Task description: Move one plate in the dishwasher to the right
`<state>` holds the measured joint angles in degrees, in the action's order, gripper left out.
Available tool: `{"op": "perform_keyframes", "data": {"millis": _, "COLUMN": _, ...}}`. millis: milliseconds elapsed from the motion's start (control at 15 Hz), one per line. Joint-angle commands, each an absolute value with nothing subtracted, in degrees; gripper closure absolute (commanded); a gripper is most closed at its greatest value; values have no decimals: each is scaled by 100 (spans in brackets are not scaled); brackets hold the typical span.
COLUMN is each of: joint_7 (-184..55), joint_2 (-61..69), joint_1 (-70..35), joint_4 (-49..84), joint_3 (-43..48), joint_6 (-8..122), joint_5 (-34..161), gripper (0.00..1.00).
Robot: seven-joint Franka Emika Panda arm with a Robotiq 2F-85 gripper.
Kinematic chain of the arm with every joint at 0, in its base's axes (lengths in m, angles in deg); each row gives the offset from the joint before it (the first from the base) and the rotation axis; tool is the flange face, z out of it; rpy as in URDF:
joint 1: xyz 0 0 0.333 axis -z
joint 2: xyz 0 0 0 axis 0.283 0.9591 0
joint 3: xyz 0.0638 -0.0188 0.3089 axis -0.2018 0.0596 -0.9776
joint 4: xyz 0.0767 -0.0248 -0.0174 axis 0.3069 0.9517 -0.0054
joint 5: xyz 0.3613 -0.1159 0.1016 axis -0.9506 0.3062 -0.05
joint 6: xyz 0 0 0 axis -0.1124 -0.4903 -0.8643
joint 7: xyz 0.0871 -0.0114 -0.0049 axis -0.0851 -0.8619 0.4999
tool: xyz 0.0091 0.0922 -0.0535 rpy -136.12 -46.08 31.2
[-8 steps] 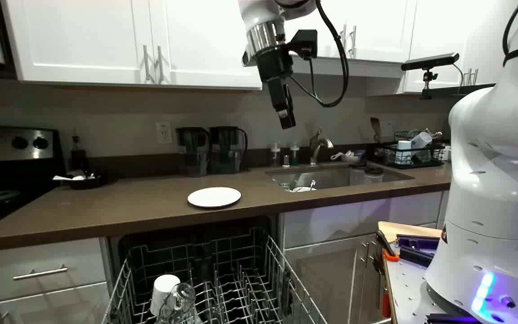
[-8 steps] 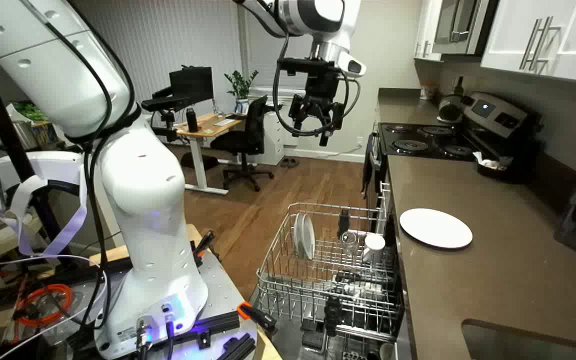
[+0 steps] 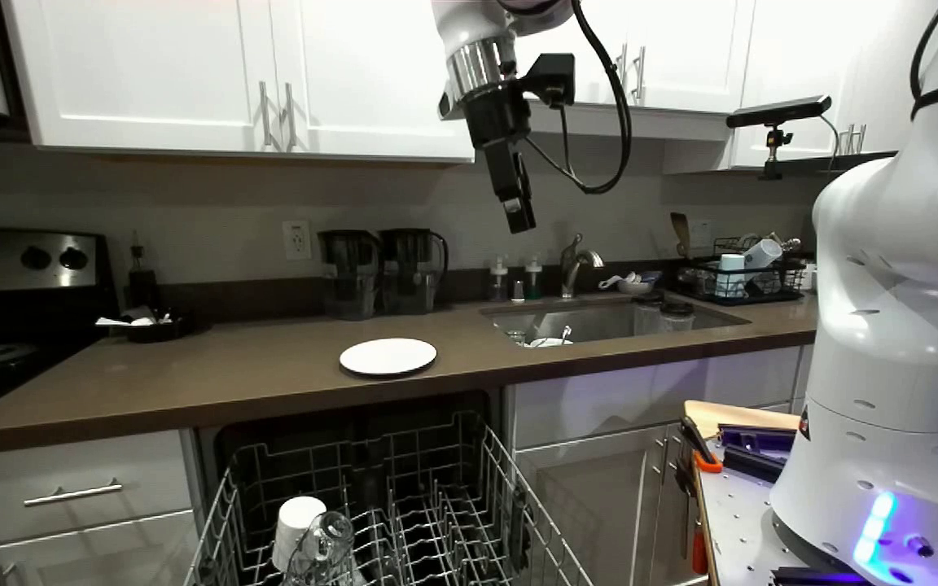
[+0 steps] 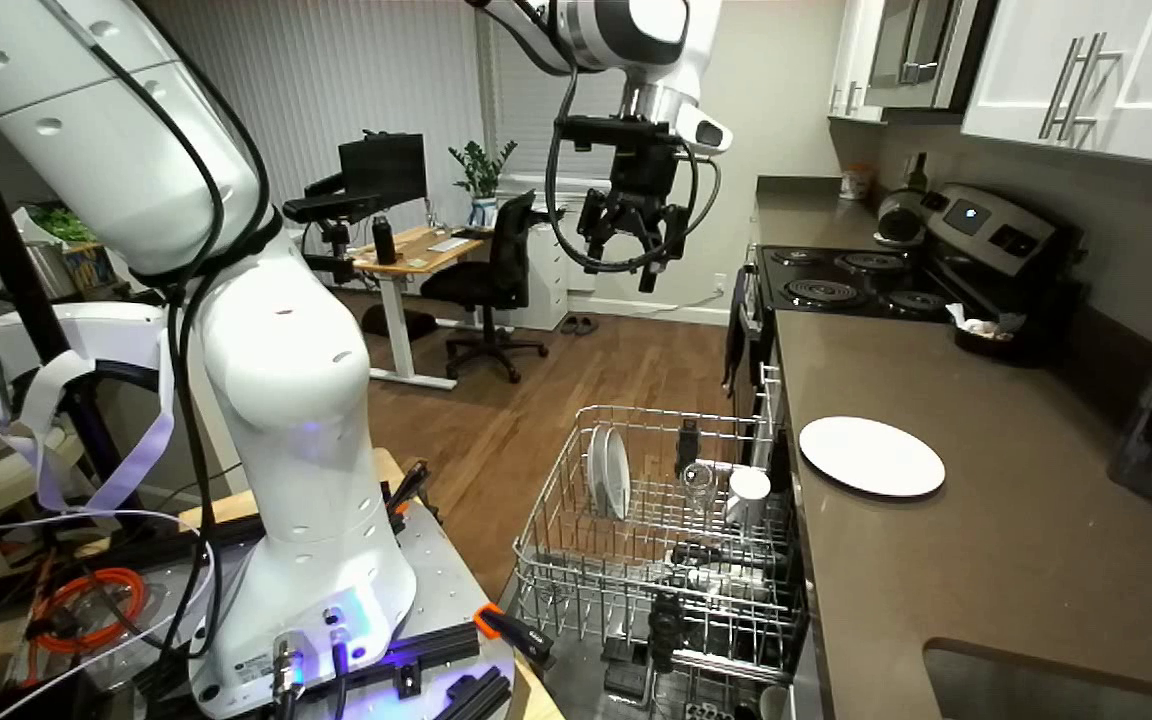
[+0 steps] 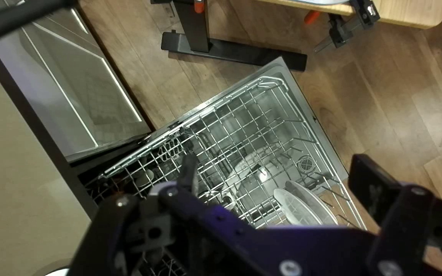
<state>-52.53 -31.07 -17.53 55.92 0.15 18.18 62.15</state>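
The dishwasher stands open with its grey wire rack (image 4: 671, 411) pulled out; the rack also shows in the wrist view (image 5: 308, 130). Two white plates stand upright side by side in it, one plate (image 4: 617, 474) close beside the other plate (image 4: 596, 468). They show in the wrist view as a near plate (image 5: 294, 207) and a far plate (image 5: 313, 200), with their lower ends hidden behind the gripper. My gripper (image 4: 623, 266) is open and empty, high above the rack, with its fingers wide apart. In the wrist view the gripper (image 5: 276, 170) has the plates below and between its fingers.
A white plate (image 3: 387, 356) lies flat on the brown counter (image 3: 233, 366). A white cup (image 3: 294, 529) and a clear glass (image 3: 326, 541) stand in the rack. Upper cabinets (image 3: 371, 81) hang behind the arm. The sink (image 3: 599, 321) is set in the counter.
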Motion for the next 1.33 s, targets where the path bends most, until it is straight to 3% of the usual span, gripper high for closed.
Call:
{"op": "perform_keyframes", "data": {"millis": 0, "joint_7": -5108, "joint_2": -2948, "joint_1": -1746, "joint_4": 5455, "joint_3": 8, "joint_6": 1814, "joint_5": 6272, "gripper": 0}}
{"op": "perform_keyframes", "data": {"millis": 400, "joint_7": -4386, "joint_2": -1867, "joint_1": -1821, "joint_4": 4636, "joint_3": -48, "joint_6": 2084, "joint_5": 6801, "gripper": 0}}
{"op": "perform_keyframes", "data": {"millis": 1267, "joint_7": -4194, "joint_2": 469, "joint_1": -2072, "joint_4": 3710, "joint_3": -652, "joint_6": 4392, "joint_5": 6744, "gripper": 0}}
